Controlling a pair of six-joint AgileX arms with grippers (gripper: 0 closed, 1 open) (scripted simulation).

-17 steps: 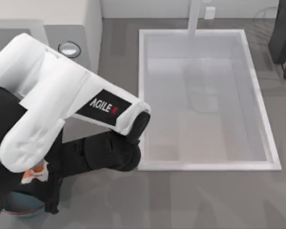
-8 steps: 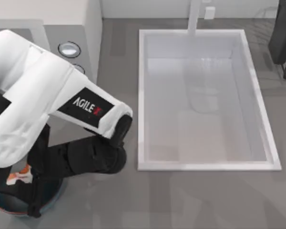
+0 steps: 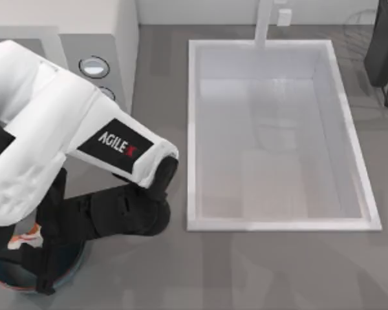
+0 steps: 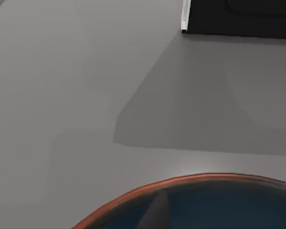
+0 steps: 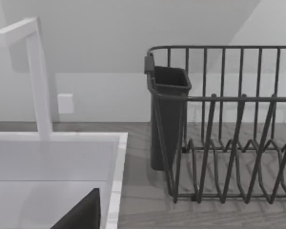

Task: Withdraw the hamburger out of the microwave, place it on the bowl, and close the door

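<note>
The white microwave (image 3: 110, 39) stands at the back left, its two knobs (image 3: 94, 66) showing beside my left arm. The dark inner face of its door shows in the left wrist view. The door stands open. The blue bowl (image 3: 6, 279) with its orange rim (image 4: 181, 180) sits at the front left. My left gripper (image 3: 42, 255) hangs right over it. A cream and orange bit of the hamburger (image 3: 24, 240) peeks out at the gripper, which is shut on it. My right arm stays parked near the dish rack; a dark part of its gripper (image 5: 81, 214) shows.
A large white sink (image 3: 193, 129) with a tap (image 3: 264, 22) fills the table's middle and right. A dark wire dish rack (image 5: 229, 143) with a cutlery holder (image 3: 381, 45) stands at the back right. Bare grey counter runs along the front.
My left arm swung left and toward the front with the hamburger, bringing it from beside the bowl to over it. In the last half second it hardly moved.
</note>
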